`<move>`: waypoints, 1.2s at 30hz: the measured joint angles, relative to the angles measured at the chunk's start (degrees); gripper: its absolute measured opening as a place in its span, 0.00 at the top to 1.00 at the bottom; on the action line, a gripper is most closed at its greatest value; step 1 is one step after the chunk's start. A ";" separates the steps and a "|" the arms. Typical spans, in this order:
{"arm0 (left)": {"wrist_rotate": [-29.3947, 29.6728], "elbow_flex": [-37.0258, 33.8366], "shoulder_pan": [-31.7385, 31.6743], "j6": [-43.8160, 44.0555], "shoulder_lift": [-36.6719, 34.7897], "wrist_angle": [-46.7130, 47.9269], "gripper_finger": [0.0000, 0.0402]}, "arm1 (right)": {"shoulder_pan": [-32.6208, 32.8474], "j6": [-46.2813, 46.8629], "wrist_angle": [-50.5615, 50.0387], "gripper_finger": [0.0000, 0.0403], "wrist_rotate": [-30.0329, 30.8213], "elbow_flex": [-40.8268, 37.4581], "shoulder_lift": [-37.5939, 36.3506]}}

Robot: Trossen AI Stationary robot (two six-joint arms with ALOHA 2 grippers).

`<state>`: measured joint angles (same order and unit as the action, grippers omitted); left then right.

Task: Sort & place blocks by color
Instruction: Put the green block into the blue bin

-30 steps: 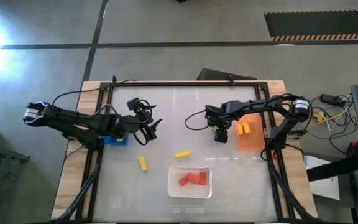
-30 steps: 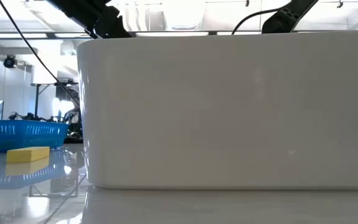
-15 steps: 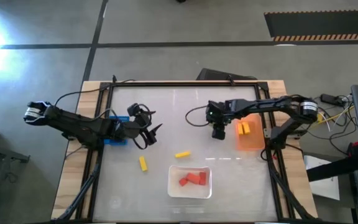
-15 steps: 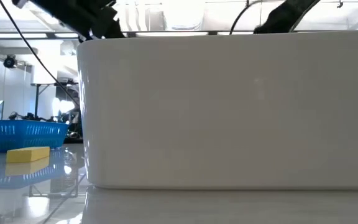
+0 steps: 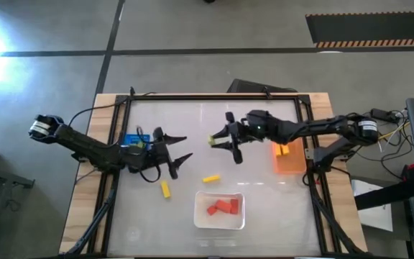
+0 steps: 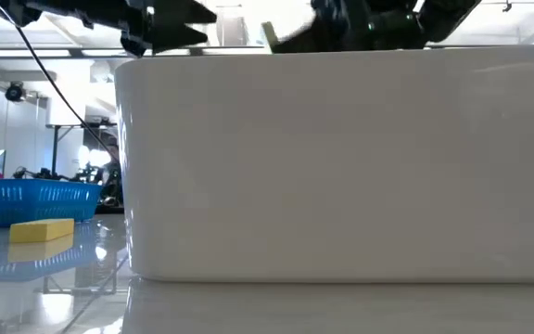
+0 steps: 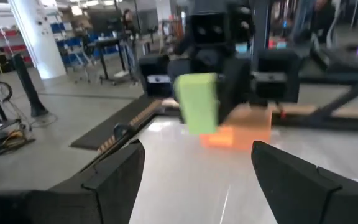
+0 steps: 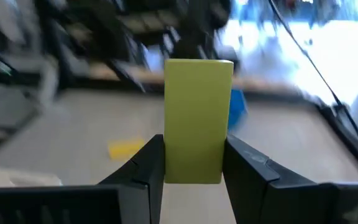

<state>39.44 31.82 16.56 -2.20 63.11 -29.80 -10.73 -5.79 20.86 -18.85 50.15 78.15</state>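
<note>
While red blocks [image 5: 221, 207] sit in the white tray [image 5: 200, 218] and orange ones [image 5: 282, 149] in the orange bin [image 5: 292, 165], two yellow blocks [image 5: 165, 189] lie loose on the bench [image 5: 192, 129] (sorting unfinished); right end effector [image 5: 225, 141] grips a light green block [image 8: 197, 121] above mid-bench, facing the left end effector [image 5: 177, 154], spread wide and empty.

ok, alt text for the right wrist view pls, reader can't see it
The right gripper holds a light green block upright between its two dark fingers, filling the middle of the picture. Beyond it, on the pale table, lies a yellow block, and a blue bin peeks out behind the green block; the background is blurred.
</note>
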 joint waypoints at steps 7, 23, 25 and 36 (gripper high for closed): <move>-2.77 -0.23 -0.08 -0.35 1.84 -8.20 0.31 | 3.82 0.89 17.56 0.72 -1.10 -0.49 5.77; -4.97 0.27 -2.69 -7.13 14.65 -30.00 0.31 | 4.49 2.94 18.93 0.72 -4.04 2.08 10.91; -5.02 0.54 -3.06 -7.21 15.80 -30.60 0.31 | 4.49 2.92 18.91 0.72 -4.05 2.08 10.91; -5.43 2.22 -3.37 -8.74 20.17 -33.74 0.50 | 4.49 2.65 18.80 0.72 -4.04 2.08 10.91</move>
<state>34.00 34.04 13.19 -10.94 83.29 -63.54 -6.24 -3.14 39.66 -22.89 52.23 89.06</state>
